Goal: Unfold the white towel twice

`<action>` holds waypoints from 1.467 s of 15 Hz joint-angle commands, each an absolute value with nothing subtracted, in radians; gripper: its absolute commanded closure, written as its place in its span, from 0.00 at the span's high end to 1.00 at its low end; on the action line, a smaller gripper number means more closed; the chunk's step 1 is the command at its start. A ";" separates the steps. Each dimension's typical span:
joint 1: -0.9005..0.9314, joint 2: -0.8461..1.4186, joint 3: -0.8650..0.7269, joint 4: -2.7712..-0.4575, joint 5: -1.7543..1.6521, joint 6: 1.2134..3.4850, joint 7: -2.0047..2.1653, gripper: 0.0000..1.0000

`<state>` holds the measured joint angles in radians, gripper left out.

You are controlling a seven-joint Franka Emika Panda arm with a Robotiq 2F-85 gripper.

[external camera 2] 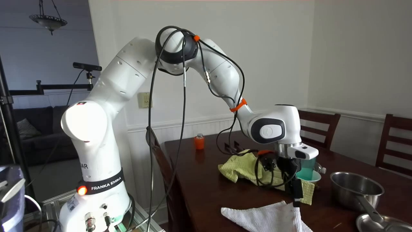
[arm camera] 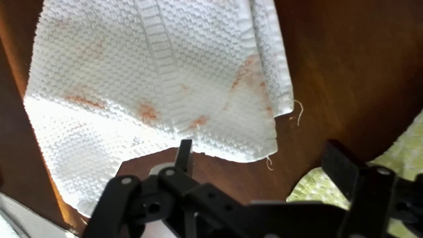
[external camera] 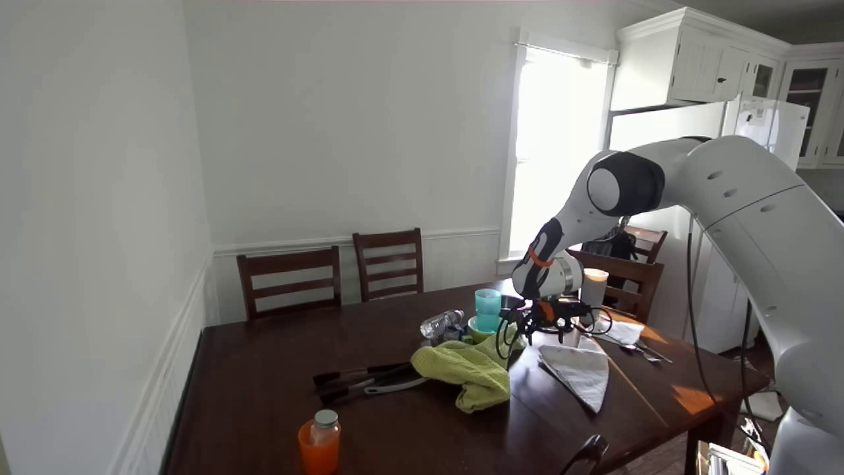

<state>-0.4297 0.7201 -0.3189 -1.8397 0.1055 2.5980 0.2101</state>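
On the tabletop (external camera: pixel 264 369), a silver-lidded jar (external camera: pixel 324 433) is contained in an upright orange cup (external camera: pixel 319 458). A teal cup (external camera: pixel 488 310) is stood in a bowl (external camera: pixel 480 335). In an exterior view a steel saucepan (external camera 2: pixel 344 197) is noted upright, its floor hidden. The white towel (arm camera: pixel 148 66) is located on the tabletop, below the tool (arm camera: pixel 259 144) and apart from the green cloth (external camera: pixel 471 373). In both exterior views its narrowed corner is pointed toward the tabletop edge on the side of the robot's base (external camera 2: pixel 96 206), and its long axis is judged to run that way; in the wrist view the upper end is cut off. A coarse waffle weave is observed, crossed by a ribbed band. Orange-red stains are scattered over the surface. A second layer is exposed along one side, and loose threads are trailed from two corners. The tool is released, its fingers (arm camera: pixel 185 157) spread wide; contact with the towel cannot be confirmed.
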 commanded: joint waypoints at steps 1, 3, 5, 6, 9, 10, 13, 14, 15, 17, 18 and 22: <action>-0.434 0.772 -0.316 -1.792 0.131 2.617 0.222 0.90; -0.432 0.786 -0.319 -1.781 0.127 2.619 0.225 0.69; -0.432 0.799 -0.320 -1.771 0.127 2.619 0.225 0.53; -0.432 0.805 -0.320 -1.766 0.126 2.619 0.225 0.47; -0.433 0.810 -0.320 -1.756 0.123 2.602 0.218 0.27; -0.434 0.809 -0.319 -1.754 0.121 2.592 0.214 0.19; -0.430 0.815 -0.327 -1.744 0.110 2.568 0.212 0.01; -0.430 0.815 -0.328 -1.742 0.110 2.561 0.213 0.00; -0.429 0.813 -0.330 -1.742 0.107 2.556 0.212 0.00; -0.434 0.807 -0.329 -1.740 0.111 2.549 0.208 0.00; -0.433 0.802 -0.332 -1.740 0.109 2.547 0.209 0.00; -0.424 0.800 -0.339 -1.725 0.107 2.543 0.222 0.32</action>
<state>-0.4301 0.7994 -0.3294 -1.7498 0.1052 2.5762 0.2168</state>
